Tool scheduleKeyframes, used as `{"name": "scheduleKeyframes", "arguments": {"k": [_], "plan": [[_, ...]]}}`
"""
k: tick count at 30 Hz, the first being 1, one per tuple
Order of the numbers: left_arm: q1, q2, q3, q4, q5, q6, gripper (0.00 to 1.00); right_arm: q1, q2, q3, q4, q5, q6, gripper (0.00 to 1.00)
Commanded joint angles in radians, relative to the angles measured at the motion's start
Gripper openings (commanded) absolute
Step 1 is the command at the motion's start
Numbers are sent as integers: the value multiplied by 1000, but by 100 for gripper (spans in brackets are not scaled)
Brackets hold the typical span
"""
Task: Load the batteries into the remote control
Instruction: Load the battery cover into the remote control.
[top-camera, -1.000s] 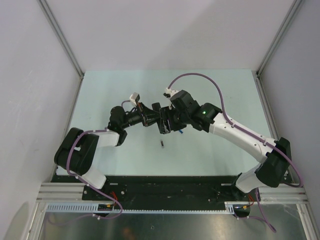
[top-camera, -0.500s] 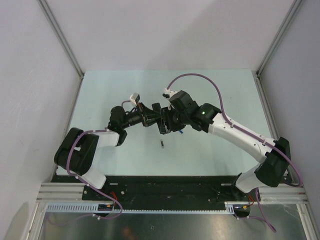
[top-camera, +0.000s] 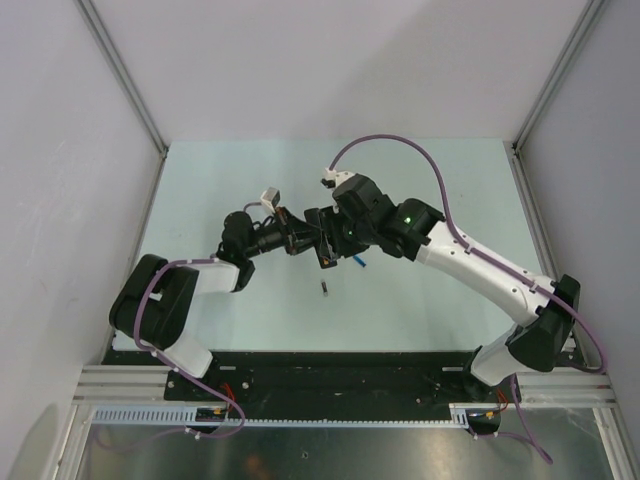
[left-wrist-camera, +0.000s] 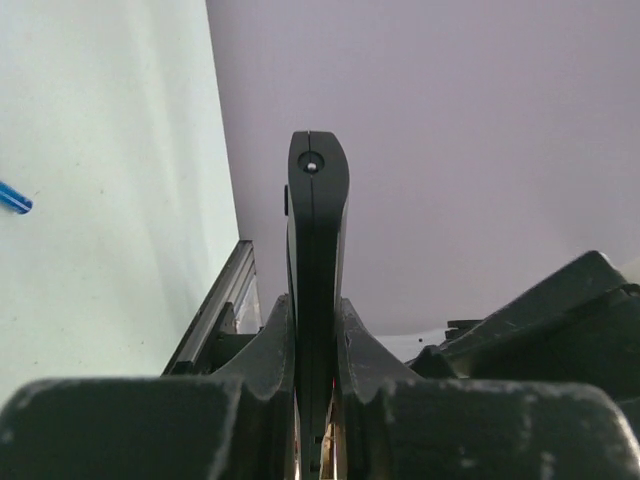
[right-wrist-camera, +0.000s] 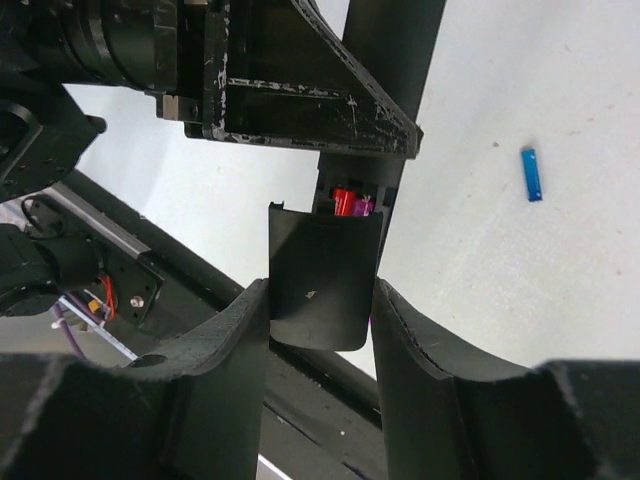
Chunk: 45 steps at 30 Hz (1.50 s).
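Right tool was narrowed onto back panel, mid-frame | left tool clenched on remote control | red battery seated | panel refit judged next

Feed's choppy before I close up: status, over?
Left tool shut on remote control. Right tool shut on back panel at remote, red battery inside. Blue battery loose on table, nothing blocking.

no legible txt anywhere
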<state>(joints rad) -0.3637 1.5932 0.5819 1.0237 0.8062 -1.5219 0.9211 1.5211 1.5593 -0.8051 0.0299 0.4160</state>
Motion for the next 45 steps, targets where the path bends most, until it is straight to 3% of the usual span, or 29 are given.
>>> {"name": "scheduleKeyframes", "arguments": {"k": [1,6,14,45], "plan": [[-12,-7,65,-101,-42,115,0,15,28,68,-112,111,3,35],[-20,-29,93,-223,-73,184,0,24,25,59,-146,136,15,34],[-49,-64,105,-255,-82,224,0,44,14,12,-97,120,30,33],[-72,-93,62,-123,-61,114,0,24,103,27,-128,113,50,32]]}}
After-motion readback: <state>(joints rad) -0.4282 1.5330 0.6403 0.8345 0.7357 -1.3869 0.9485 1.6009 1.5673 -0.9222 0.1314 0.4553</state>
